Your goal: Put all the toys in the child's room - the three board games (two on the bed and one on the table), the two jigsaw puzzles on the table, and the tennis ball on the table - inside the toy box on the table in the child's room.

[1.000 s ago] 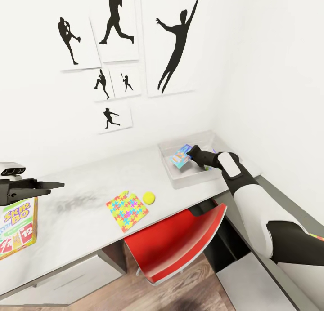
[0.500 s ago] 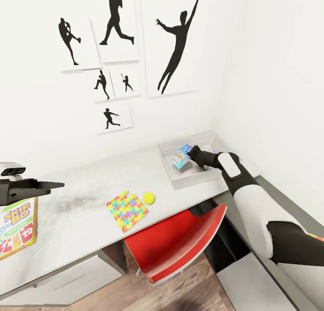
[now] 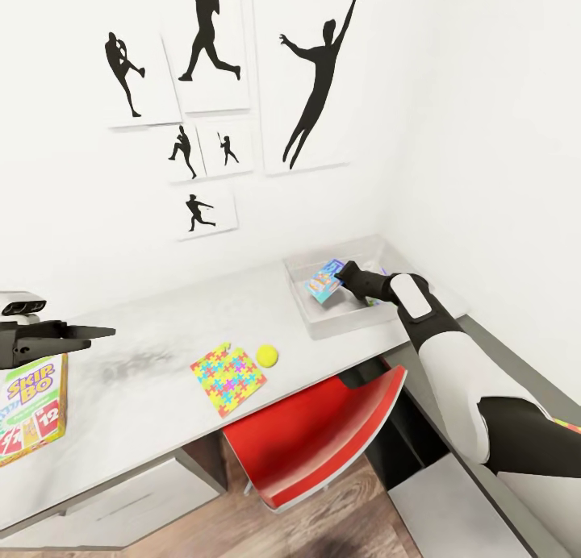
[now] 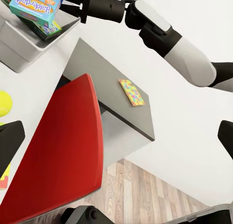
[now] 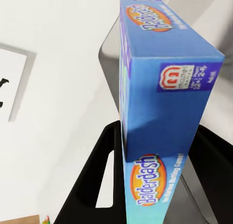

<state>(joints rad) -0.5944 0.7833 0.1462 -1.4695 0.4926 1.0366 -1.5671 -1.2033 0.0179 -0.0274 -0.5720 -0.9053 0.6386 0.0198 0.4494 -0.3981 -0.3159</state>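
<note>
My right gripper (image 3: 344, 276) is shut on the light blue board game (image 3: 326, 280), holding it tilted inside the grey toy box (image 3: 327, 324) at the table's far right end. In the right wrist view the blue board game (image 5: 160, 88) stands on edge between my black fingers (image 5: 97, 185). A green-edged item (image 4: 48, 31) lies under it in the toy box (image 4: 19, 49). On the white table (image 3: 145, 397) lie a jigsaw puzzle (image 3: 228, 378), the tennis ball (image 3: 267, 354) and the green-topped board game (image 3: 32, 405). My left gripper (image 3: 101, 332) hovers open above that game.
A red chair (image 3: 323, 437) is pushed under the table between the drawer unit (image 3: 121, 510) and a lower dark grey cabinet (image 4: 111, 78). A second jigsaw puzzle (image 4: 131, 92) lies on that cabinet. Walls close in behind and to the right of the table.
My right gripper has stayed still over the toy box with the blue board game still in it. The left arm has not moved.
</note>
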